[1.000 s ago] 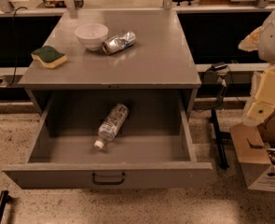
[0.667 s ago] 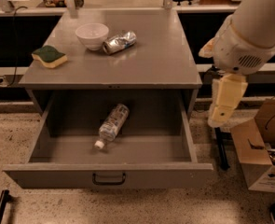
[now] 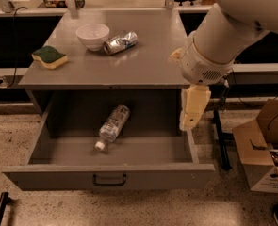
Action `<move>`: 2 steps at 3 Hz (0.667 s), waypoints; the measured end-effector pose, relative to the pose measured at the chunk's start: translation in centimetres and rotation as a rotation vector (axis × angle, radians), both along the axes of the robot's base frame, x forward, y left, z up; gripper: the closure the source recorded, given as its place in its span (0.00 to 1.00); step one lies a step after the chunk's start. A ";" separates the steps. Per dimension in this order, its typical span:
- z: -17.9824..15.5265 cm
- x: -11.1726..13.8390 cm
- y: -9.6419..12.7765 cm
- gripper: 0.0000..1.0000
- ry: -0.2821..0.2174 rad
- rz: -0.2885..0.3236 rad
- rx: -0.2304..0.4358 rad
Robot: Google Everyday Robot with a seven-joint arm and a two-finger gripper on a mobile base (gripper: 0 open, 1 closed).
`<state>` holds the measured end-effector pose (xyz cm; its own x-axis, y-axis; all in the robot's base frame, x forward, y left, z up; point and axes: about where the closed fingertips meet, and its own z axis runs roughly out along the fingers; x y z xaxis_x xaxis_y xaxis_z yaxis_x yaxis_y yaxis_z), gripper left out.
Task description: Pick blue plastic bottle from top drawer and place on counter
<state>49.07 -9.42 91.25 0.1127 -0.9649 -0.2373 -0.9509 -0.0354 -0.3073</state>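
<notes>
The blue plastic bottle (image 3: 112, 126) lies on its side in the open top drawer (image 3: 53, 175), white cap toward the front left. The drawer's dark handle (image 3: 109, 180) faces me. The grey counter (image 3: 148, 60) is above it. My gripper (image 3: 192, 111) hangs from the big white arm (image 3: 214, 46) over the drawer's right wall, to the right of the bottle and apart from it. It holds nothing that I can see.
On the counter stand a white bowl (image 3: 93, 35), a silver can (image 3: 120, 42) lying beside it, and a yellow-green sponge (image 3: 49, 57) at the left. A cardboard box (image 3: 263, 145) and a black stand (image 3: 221, 140) are on the floor to the right.
The arm has swung in from the right edge of view toward the left and now hangs over the drawer's right side. The bottle and counter items have not moved.
</notes>
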 end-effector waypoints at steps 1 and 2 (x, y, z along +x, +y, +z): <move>-1.5 -0.1 1.7 0.00 0.031 0.105 -0.069; -5.5 0.0 6.2 0.00 0.026 0.354 -0.197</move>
